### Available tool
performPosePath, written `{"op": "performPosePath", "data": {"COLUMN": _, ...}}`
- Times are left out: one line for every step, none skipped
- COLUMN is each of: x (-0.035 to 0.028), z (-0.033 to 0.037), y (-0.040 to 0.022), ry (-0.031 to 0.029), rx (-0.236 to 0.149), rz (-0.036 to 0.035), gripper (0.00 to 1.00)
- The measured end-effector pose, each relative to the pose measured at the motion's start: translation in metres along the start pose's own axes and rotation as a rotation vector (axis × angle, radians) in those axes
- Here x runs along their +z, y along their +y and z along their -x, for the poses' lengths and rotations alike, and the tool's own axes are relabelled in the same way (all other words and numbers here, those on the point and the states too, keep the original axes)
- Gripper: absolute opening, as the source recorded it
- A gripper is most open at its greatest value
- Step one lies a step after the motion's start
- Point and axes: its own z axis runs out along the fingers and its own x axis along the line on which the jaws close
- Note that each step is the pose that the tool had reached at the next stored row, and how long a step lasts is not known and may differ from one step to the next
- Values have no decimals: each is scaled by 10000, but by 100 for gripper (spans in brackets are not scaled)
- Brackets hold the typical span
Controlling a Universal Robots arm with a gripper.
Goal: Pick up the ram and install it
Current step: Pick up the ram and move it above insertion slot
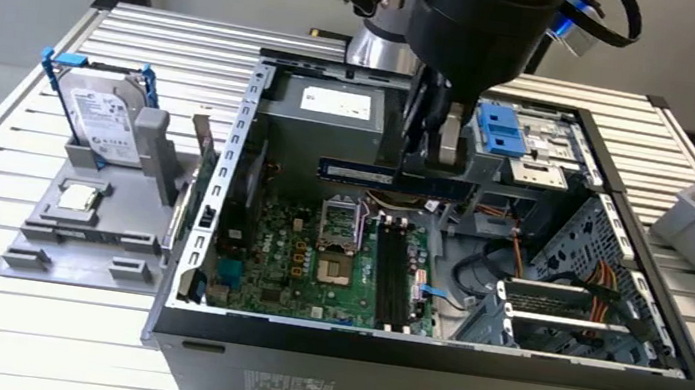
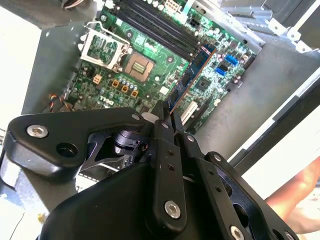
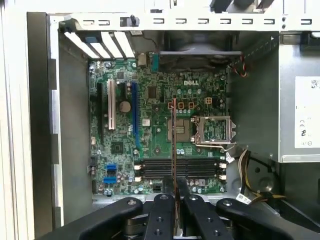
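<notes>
The gripper (image 2: 166,114) pinched the ram (image 2: 192,72), which hung edge-on above the board (image 2: 160,52), clear of the long black slots (image 2: 155,25) and the open socket (image 2: 137,65) beside them. The grey case wall (image 2: 267,87) stood just beyond.

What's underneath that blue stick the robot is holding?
Below the ram, held by the gripper, lies the green motherboard with its long black slots and processor socket. The ram's edge covers a thin strip of board.

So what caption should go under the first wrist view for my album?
The gripper holds the ram edge-on over the green motherboard inside the open computer case.
</notes>
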Motion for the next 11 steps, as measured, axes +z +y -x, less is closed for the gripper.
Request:
{"op": "performPosePath", "data": {"x": 0, "z": 1, "y": -20, "ry": -1, "rx": 0, "rz": 0, "gripper": 0}}
{"op": "performPosePath", "data": {"x": -1, "z": 2, "y": -39, "ry": 0, "rx": 1, "rz": 0, "gripper": 0}}
{"op": "performPosePath", "data": {"x": -1, "z": 3, "y": -56, "ry": 0, "rx": 1, "rz": 0, "gripper": 0}}
{"op": "performPosePath", "data": {"x": -2, "z": 3, "y": -75, "ry": 0, "rx": 1, "rz": 0, "gripper": 0}}
{"op": "performPosePath", "data": {"x": -2, "z": 4, "y": -94, "ry": 0, "rx": 1, "rz": 0, "gripper": 0}}
{"op": "performPosePath", "data": {"x": -3, "z": 5, "y": -114, "ry": 0, "rx": 0, "rz": 0, "gripper": 0}}
{"op": "performPosePath", "data": {"x": -3, "z": 6, "y": -132, "ry": 0, "rx": 0, "rz": 1, "gripper": 0}}
{"op": "performPosePath", "data": {"x": -4, "z": 7, "y": -151, "ry": 0, "rx": 0, "rz": 0, "gripper": 0}}
{"op": "performPosePath", "data": {"x": -4, "z": 7, "y": -168, "ry": 0, "rx": 0, "rz": 1, "gripper": 0}}
{"op": "performPosePath", "data": {"x": -5, "z": 8, "y": -185, "ry": 0, "rx": 1, "rz": 1, "gripper": 0}}
{"op": "performPosePath", "data": {"x": -5, "z": 9, "y": -199, "ry": 0, "rx": 0, "rz": 1, "gripper": 0}}
